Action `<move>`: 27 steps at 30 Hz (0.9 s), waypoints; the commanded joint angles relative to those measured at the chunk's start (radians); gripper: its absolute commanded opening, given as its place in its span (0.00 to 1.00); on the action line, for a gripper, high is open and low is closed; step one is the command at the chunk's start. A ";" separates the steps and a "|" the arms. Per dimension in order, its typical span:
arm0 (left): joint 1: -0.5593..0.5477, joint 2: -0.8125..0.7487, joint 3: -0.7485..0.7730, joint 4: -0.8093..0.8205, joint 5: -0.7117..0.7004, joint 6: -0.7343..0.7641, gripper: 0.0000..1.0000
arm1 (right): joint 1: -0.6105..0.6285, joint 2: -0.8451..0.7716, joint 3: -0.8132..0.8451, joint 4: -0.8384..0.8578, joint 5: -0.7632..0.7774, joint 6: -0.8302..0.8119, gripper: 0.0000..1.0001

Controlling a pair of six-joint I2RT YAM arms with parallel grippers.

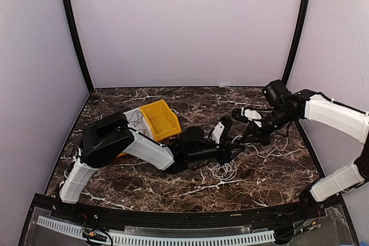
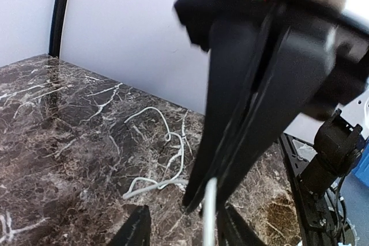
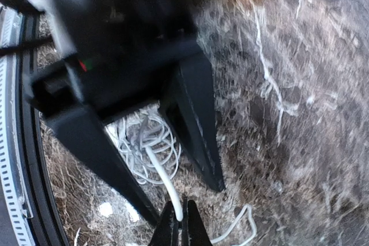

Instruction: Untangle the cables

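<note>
**Item 1. Yellow bin** (image 1: 160, 120): stands left of centre on the marble table (image 1: 144, 182), set apart from the work. No label can be made out on it.

**Item 2. Left claw** (image 2: 185, 231): reaches in low from the left. Its jaws stand partly apart with the white cable (image 3: 167, 185) running between them, and no contact shows. It is probably placed to take a second grip on that same strand.

**Item 3. Cables** (image 1: 223, 171): mostly a loose white coil lying on the table just below where the two claws meet. More white loops trail off to the right, and part of the heap is hidden by the arms.

**Item 4. Right claw** (image 3: 177, 229): comes in from the right, with its fingertips pinched tight on the white cable. It likely holds the strand lifted off the coil so that it can be drawn out.

**Markings:** small red and green patches show on a claw body. No brand or writing is readable anywhere.
</note>
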 commanded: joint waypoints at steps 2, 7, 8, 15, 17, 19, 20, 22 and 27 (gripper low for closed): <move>-0.007 0.075 -0.017 0.075 0.086 -0.031 0.37 | 0.031 -0.143 0.204 -0.028 -0.106 -0.022 0.00; -0.003 0.099 -0.033 0.117 0.114 -0.057 0.32 | 0.018 -0.177 0.391 -0.059 -0.118 -0.011 0.00; -0.002 0.100 -0.041 0.119 0.116 -0.060 0.30 | 0.015 -0.171 0.428 -0.070 -0.116 -0.011 0.00; 0.004 0.098 -0.074 0.120 0.121 -0.088 0.27 | -0.012 -0.152 0.664 -0.074 -0.070 -0.013 0.00; 0.004 0.099 -0.078 0.108 0.117 -0.091 0.27 | -0.022 -0.138 0.744 -0.069 -0.054 -0.009 0.00; 0.004 0.098 -0.088 0.106 0.108 -0.093 0.28 | -0.043 -0.113 0.834 -0.068 -0.056 -0.001 0.00; 0.004 0.098 -0.092 0.107 0.105 -0.093 0.31 | -0.055 -0.103 0.875 -0.061 -0.066 0.009 0.00; 0.004 0.096 -0.103 0.107 0.096 -0.093 0.33 | -0.077 -0.080 0.954 -0.045 -0.087 0.033 0.00; 0.004 0.078 -0.141 0.136 0.089 -0.089 0.33 | -0.085 -0.012 1.066 -0.048 -0.162 0.071 0.00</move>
